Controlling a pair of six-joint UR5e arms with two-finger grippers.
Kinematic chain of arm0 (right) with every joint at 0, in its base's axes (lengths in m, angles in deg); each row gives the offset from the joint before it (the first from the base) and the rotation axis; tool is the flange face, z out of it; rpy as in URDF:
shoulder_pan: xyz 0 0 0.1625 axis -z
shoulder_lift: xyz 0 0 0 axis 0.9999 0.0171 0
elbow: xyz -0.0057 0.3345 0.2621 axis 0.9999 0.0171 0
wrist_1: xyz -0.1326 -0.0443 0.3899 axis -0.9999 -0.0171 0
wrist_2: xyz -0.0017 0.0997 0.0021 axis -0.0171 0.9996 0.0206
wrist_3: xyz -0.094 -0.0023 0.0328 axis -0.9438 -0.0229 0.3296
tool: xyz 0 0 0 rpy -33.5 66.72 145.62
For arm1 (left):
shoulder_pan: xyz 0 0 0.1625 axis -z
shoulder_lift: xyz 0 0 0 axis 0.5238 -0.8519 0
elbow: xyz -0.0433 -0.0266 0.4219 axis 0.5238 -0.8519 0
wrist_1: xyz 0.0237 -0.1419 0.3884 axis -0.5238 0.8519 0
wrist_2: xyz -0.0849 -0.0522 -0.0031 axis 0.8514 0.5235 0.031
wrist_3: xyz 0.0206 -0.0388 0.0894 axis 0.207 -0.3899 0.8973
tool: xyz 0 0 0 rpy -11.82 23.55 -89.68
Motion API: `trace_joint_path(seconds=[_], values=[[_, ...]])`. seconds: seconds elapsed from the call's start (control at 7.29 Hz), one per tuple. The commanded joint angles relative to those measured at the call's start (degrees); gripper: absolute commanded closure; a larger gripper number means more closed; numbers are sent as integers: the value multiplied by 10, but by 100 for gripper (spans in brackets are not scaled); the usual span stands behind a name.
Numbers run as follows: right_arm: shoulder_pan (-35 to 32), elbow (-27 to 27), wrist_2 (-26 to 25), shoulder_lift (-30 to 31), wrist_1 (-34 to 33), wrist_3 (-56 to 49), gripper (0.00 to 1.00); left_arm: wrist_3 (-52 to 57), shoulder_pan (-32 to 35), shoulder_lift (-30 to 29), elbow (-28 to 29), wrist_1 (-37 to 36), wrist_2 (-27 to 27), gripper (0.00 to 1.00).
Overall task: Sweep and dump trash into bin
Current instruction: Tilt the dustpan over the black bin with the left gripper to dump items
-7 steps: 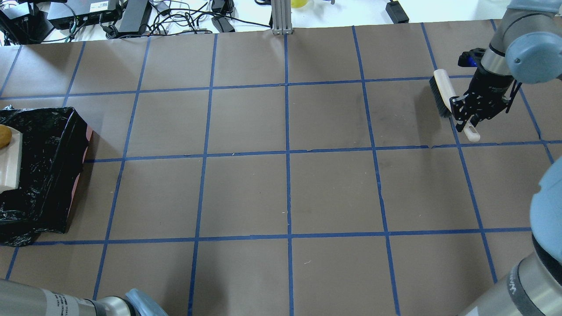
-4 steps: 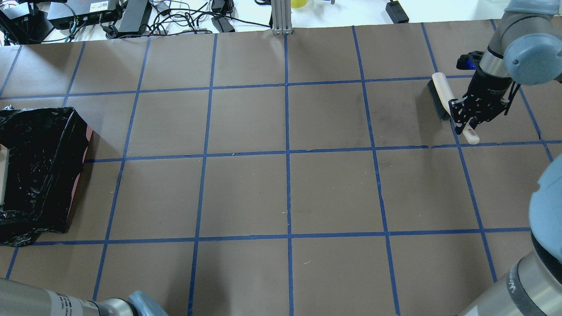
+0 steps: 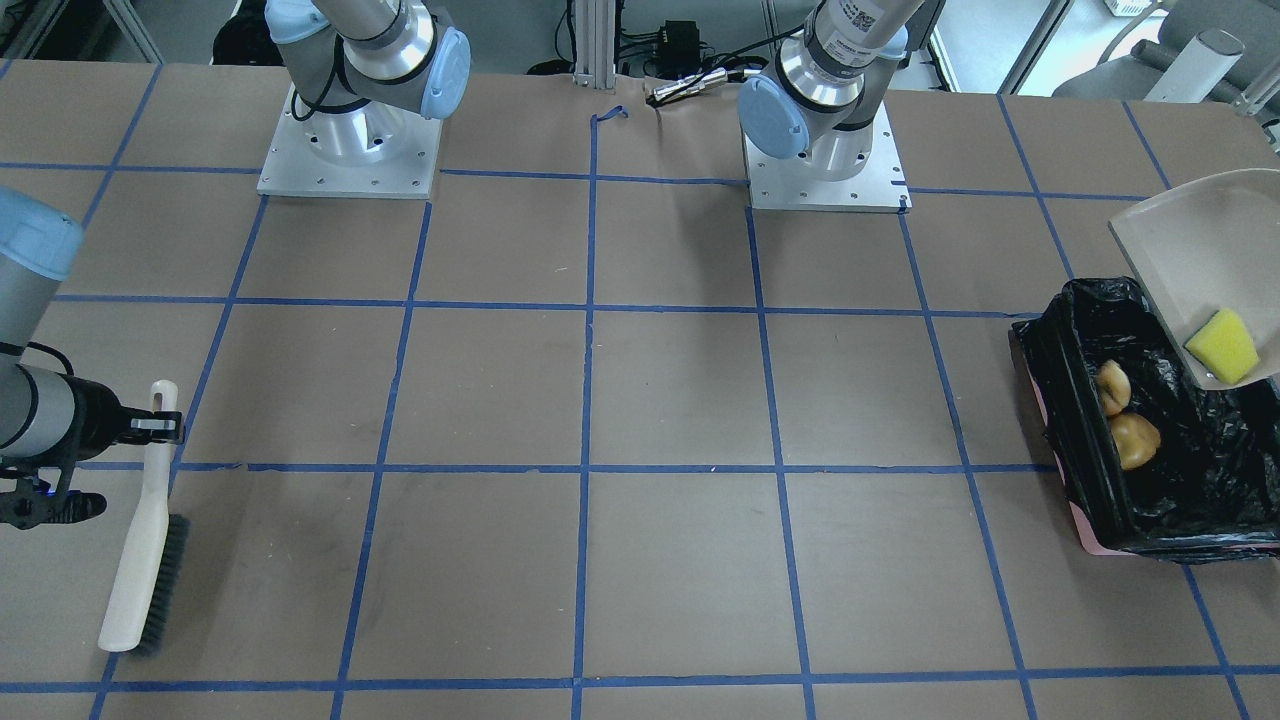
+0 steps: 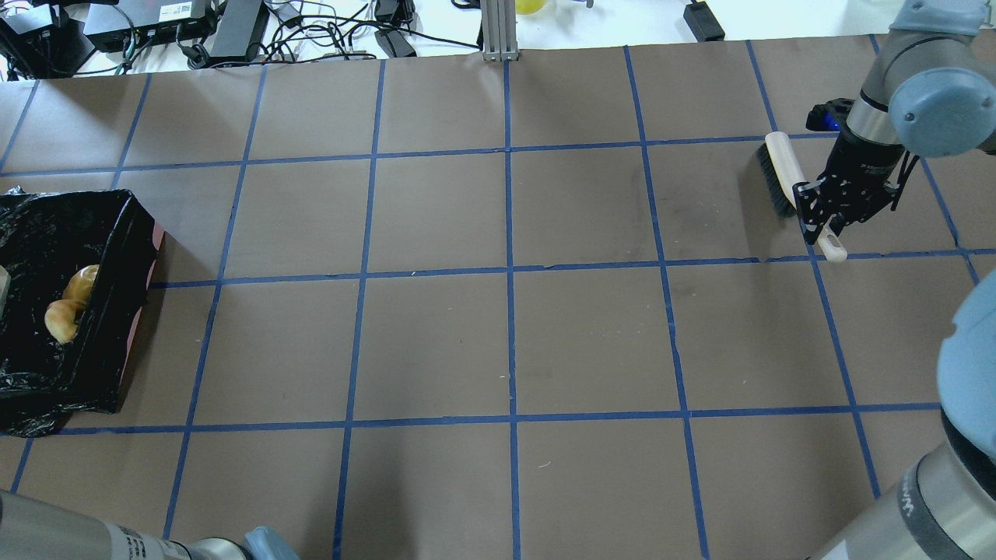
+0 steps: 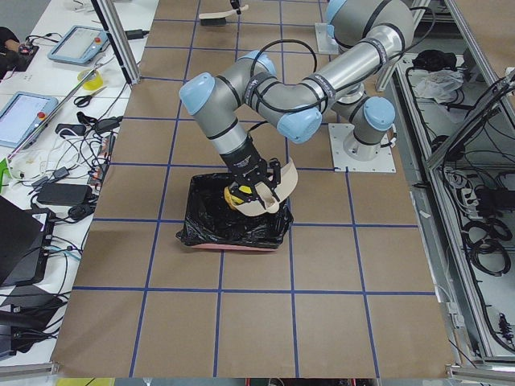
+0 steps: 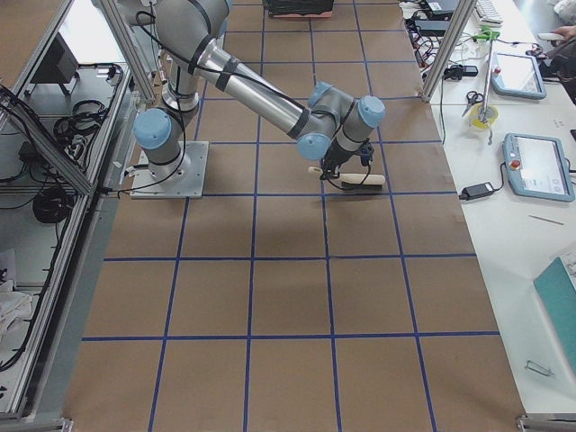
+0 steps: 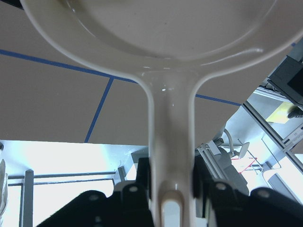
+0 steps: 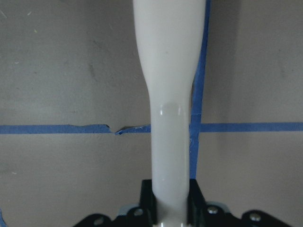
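The bin (image 3: 1058, 400), a box lined with a black bag, stands at the table's left end and shows in the overhead view (image 4: 117, 288). The golden-brown potato piece (image 3: 1136, 440) and the tan bread piece (image 3: 1110, 385) lie inside it. The yellow wedge (image 3: 1222, 346) lies on the beige dustpan (image 3: 1190, 240), tilted over the bin. My left gripper (image 7: 170, 178) is shut on the dustpan's handle (image 7: 170, 132). My right gripper (image 4: 823, 220) is shut on the handle of a white brush (image 4: 780, 167) at the far right, bristles on the table.
Brown paper with a blue tape grid covers the table (image 4: 506, 342). Cables and power boxes (image 4: 194, 27) lie beyond the far edge. The two arm bases (image 3: 345, 150) stand at the robot's side. The brush also shows in the front-facing view (image 3: 140, 570).
The dustpan has been lifted slightly over the bin. The potato and bread pieces now lie in the bin. My right gripper has kept the brush almost still.
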Motion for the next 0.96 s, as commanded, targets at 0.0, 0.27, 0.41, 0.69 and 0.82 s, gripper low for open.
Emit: trace_joint_path(seconds=[0.0, 0.27, 0.41, 0.69, 0.82], values=[[0, -1, 0, -1, 1, 1, 64, 0, 2, -1, 0, 0, 0, 100], [0, -1, 0, 0, 1, 2, 57, -3, 6, 9, 4, 5, -42, 100], [0, -1, 0, 1, 0, 2, 49, -3, 8, 8, 5, 2, -54, 100], [0, 6, 0, 7, 5, 3, 34, -5, 50, 14, 4, -18, -82, 100], [0, 7, 2, 33, 4, 2, 20, -5, 95, 22, 0, -57, -122, 100]])
